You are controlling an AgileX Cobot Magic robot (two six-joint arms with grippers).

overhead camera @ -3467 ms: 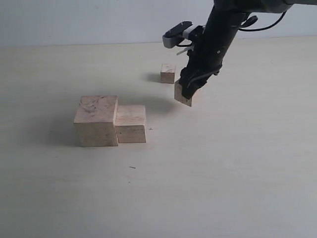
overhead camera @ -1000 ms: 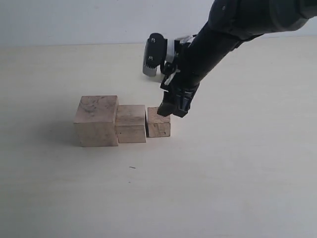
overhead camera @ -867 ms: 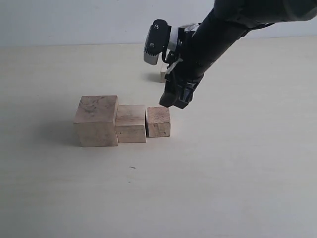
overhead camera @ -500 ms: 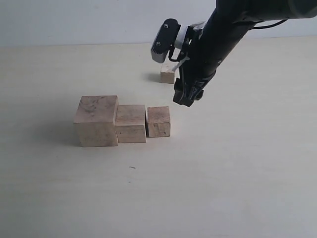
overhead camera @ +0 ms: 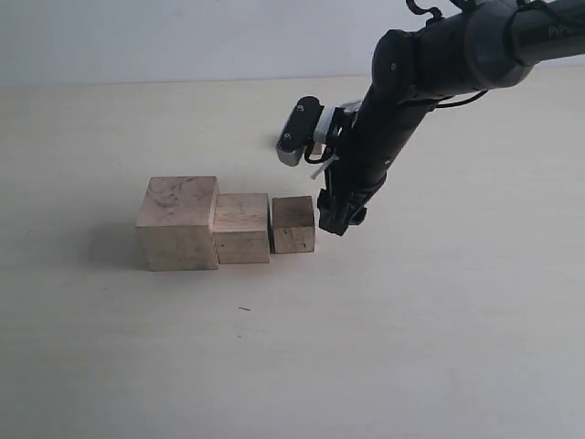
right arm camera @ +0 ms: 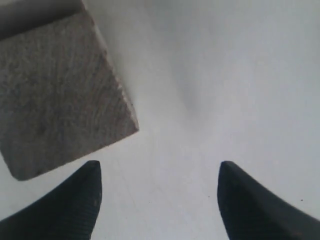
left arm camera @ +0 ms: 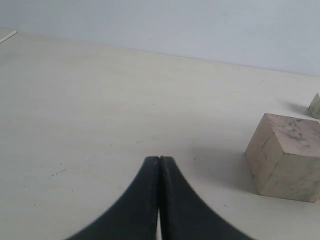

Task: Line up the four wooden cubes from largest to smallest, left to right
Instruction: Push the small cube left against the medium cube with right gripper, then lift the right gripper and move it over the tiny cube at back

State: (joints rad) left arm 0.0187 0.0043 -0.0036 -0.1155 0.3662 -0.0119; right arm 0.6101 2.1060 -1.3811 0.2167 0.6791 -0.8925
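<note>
I count three wooden cubes in a row left of centre in the exterior view, stepping down in size from left to right. They are the largest cube (overhead camera: 178, 222), the second cube (overhead camera: 242, 227) touching its right side, and the third cube (overhead camera: 293, 224) just beside that. All three sit flat on the tabletop (overhead camera: 411, 320). One corner of another cube (left arm camera: 315, 106) shows at the edge of the left wrist view, beyond the largest cube; I cannot tell which size it is. My right gripper (overhead camera: 335, 218) hangs low just right of the third cube, jaws apart and holding nothing, with that cube outside them. My left gripper (left arm camera: 159, 167) has its jaws pressed together, empty, apart from the largest cube
</note>
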